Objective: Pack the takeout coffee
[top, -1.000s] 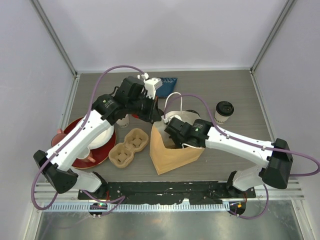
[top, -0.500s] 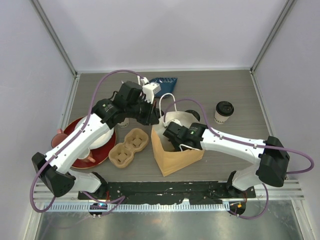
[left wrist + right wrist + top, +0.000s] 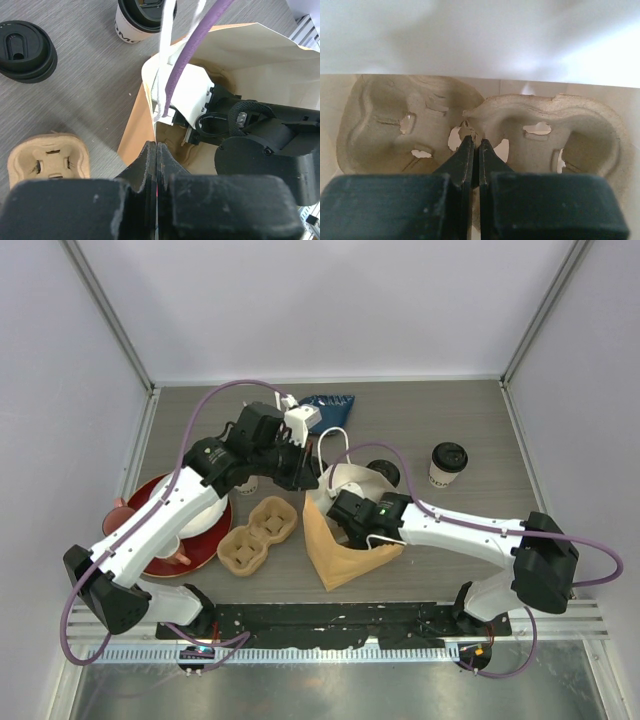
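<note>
1. Visibility is rough in spots. From overhead the right gripper's fingers are buried in the bag (image 3: 340,562), so only its wrist camera shows them. A black lid (image 3: 27,49) sits on the table in the left wrist view, and whatever is under it can't be seen from that angle. There's also a whitish bit under the left arm (image 3: 170,508) that's too covered to call.
2. The one clear cup (image 3: 448,462) stands upright on the table (image 3: 450,415), right of the bag and well apart from both grippers. Nobody's holding it, and it's outside the bag. The left wrist view cuts off its top.
3. The left gripper (image 3: 156,150) has its fingers pressed together on the bag's rim, right by the white handle (image 3: 165,45).
4. The right gripper (image 3: 473,146) is down inside the bag, pinched tight on the middle ridge of the carrier (image 3: 545,135), which is still being lowered into the bag.
5. Room-wise it's tight in there. The bag's pale inner wall fills the top of the right wrist view, just past the carrier's far edge.
6. Outside, a second carrier (image 3: 258,535) sits just left of the bag, and a red plate (image 3: 207,543) is further left near the table's edge. The table between the bag and the cup has a black lid showing on it.
</note>
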### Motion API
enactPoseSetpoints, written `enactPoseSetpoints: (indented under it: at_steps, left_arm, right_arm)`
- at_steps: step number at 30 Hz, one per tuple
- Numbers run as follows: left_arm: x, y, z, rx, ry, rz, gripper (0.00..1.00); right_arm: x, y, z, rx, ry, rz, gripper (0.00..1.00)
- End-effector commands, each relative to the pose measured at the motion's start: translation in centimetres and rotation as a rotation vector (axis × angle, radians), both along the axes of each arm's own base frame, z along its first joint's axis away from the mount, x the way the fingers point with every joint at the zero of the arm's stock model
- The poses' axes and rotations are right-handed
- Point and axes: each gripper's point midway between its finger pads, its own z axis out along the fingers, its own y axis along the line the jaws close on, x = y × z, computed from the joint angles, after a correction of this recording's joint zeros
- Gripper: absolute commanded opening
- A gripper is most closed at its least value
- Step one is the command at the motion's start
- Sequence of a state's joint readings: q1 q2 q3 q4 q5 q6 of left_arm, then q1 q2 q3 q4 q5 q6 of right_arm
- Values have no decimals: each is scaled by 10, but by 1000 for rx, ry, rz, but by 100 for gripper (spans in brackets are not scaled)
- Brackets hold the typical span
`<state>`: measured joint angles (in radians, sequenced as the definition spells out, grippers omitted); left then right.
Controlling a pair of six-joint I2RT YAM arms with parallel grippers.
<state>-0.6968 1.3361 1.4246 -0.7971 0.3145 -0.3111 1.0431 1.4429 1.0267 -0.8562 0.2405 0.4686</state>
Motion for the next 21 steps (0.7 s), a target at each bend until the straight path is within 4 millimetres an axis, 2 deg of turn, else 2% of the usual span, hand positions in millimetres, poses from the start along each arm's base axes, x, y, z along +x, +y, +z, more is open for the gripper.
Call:
enactPoseSetpoints:
  at_steps: [1,7,16,19,21]
  left_arm:
    - [-4,-5,29,-87,-54,-37,0]
    - [-10,-7,18,-80,-57,-101,0]
    - [-12,-7,20,-83,-73,-125,0]
    - [-13,-6,17,-75,-71,-128,0]
    - [-13,-6,17,-71,-74,-133,0]
  right_arm:
    - [-11,-2,-30,-13,86,3,1]
    - [-14,-4,-37,-13,95,-28,1]
    - [-11,1,-46,-31,108,-18,5]
    - [-8,0,-43,-35,91,-31,16]
    - [-5,4,-36,-20,78,-35,28]
